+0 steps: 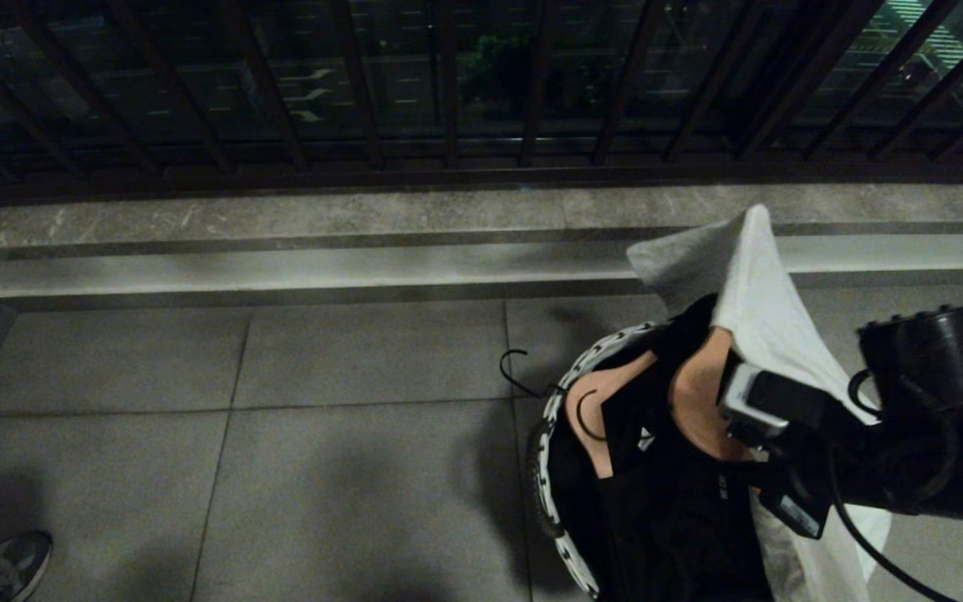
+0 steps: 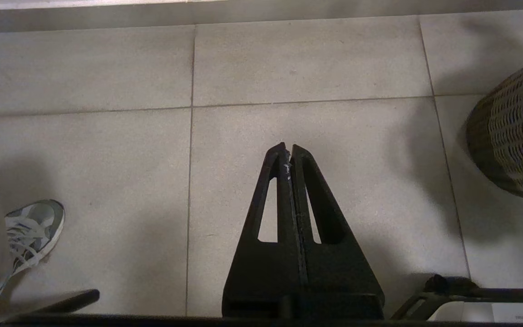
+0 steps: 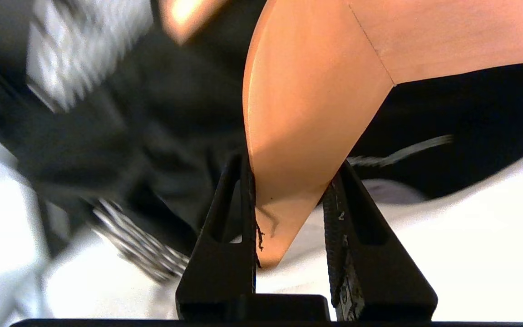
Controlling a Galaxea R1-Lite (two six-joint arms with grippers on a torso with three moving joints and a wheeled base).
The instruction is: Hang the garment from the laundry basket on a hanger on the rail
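two pincers matter here, but only one is working. the right pincer [image 3: 288,218] is down at the laundry basket [image 1: 569,368] near the right of the head view, its jaws narrowed onto the pointed end of a wooden hanger [image 3: 307,118]; the wood sits between both fingers and touches them, so it reads as a grip on the hanger. the left pincer [image 2: 288,154] hangs over bare floor tile with its fingers pressed together, parked, well apart from the basket.

the garment, a white piece on the hanger, lies in the basket, with a black cloth beside it. a thin black wire hook [image 1: 515,372] pokes out past the basket rim. a person's shoe [image 1: 5,564] stands at the far left on the floor.

the step in hand looks like lifting the hanger clear of the basket. the grip is only on the tip, so i judge it could pivot; raising it slowly and straight up should keep the hanger from twisting out. watch that the black cloth does not ride up with it, and that the wire hook does not snag the woven rim. no rail shows in these views.
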